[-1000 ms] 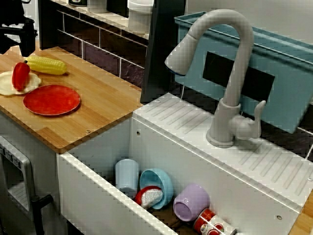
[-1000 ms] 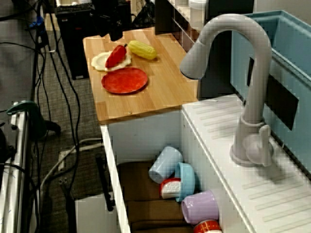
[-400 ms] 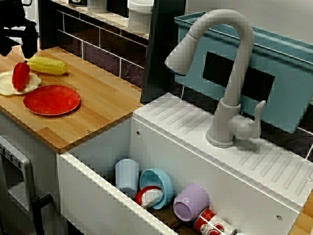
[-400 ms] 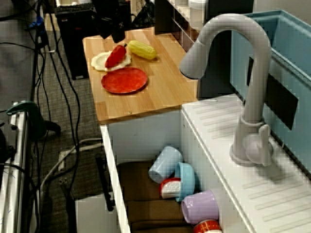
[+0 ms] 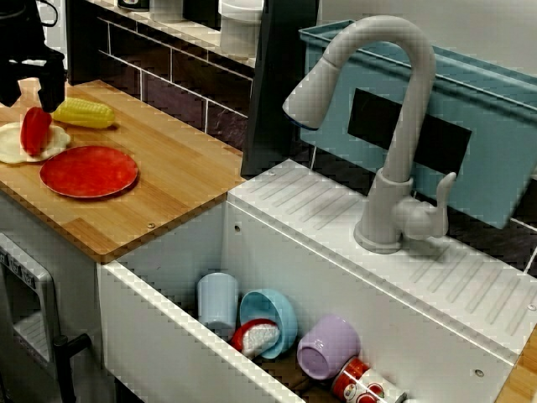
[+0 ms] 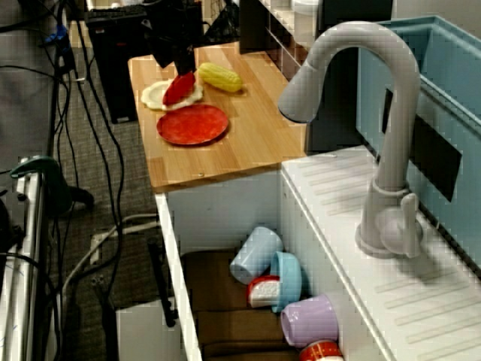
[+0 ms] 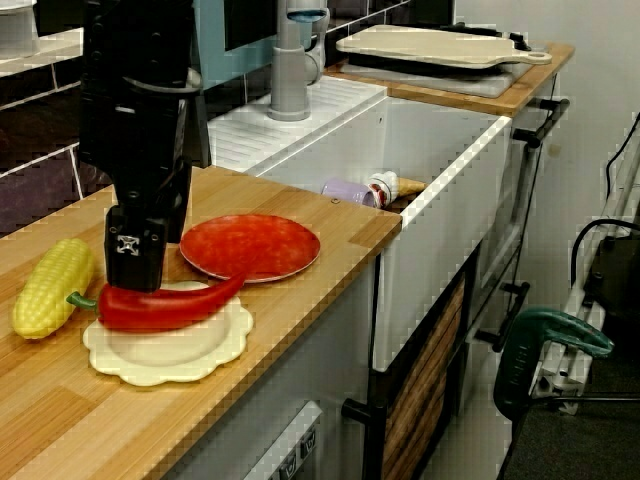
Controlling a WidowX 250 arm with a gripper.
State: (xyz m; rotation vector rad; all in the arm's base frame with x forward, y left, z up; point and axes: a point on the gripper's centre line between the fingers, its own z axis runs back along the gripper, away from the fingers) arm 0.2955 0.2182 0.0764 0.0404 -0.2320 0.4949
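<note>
Tool at one red pepper on one cream plate — spread or pinching, cannot tell; one corn, one red plate.

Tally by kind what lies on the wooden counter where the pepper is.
Plates: 2 (red plate, cream plate)
Vegetables: 2 (pepper, corn)
Total: 4

Noted gloss on the long red plastic pepper; beneath it, a matt cream scalloped plastic plate and smooth wooden counter.
</note>
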